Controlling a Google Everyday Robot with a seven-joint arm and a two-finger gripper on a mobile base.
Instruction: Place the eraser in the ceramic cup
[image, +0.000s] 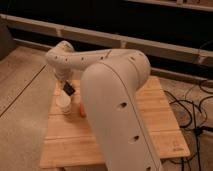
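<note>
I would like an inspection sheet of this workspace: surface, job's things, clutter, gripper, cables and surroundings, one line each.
Surface: wooden table, light slatted top, largely hidden by the robot arm.
Job's things: ceramic cup upright near the table's left edge; eraser held just above the cup, not inside yet.
Clutter: orange object right of the cup, mostly hidden by the arm.
Gripper: gripper above the cup, shut on the eraser.
Cables: black cables on the floor right of the table.
Surroundings: speckled floor; dark wall with pale horizontal rails behind.
</note>
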